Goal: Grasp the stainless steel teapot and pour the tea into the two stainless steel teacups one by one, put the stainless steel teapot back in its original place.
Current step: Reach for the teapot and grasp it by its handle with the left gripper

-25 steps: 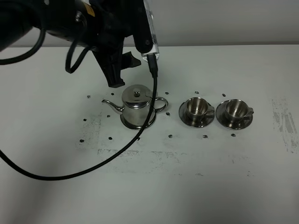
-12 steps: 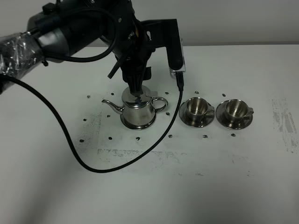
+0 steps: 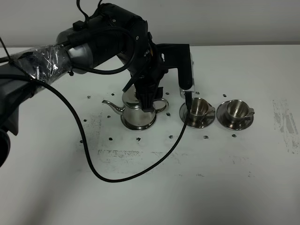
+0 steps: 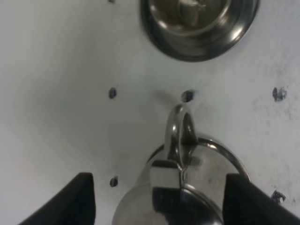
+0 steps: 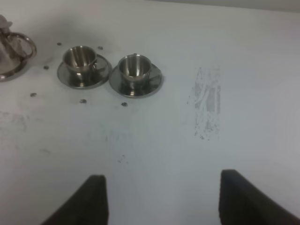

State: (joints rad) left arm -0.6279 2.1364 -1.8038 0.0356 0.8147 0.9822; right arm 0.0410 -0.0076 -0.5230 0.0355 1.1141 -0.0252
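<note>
The stainless steel teapot (image 3: 136, 115) stands on its round steel dish (image 3: 139, 126), spout pointing left and loop handle (image 4: 178, 133) toward the cups. My left gripper (image 3: 146, 99) hangs open right over the pot's lid. In the left wrist view its fingertips (image 4: 80, 201) stand wide on either side of the teapot (image 4: 185, 197), touching nothing. The two stainless steel teacups (image 3: 199, 108) (image 3: 236, 109) sit on saucers to the right. No tea shows. My right gripper (image 5: 164, 199) is open over bare table, far from the cups (image 5: 79, 57) (image 5: 136, 66).
A black cable (image 3: 117, 174) from the left arm loops across the table in front of the teapot. It rises close by the nearer cup's saucer (image 3: 187, 121). Small dark marks dot the white table (image 3: 150, 197) around the set.
The left arm has swung from behind the teapot to right over it and come down, its open fingers now straddling the lid. Teapot and cups have not moved.
</note>
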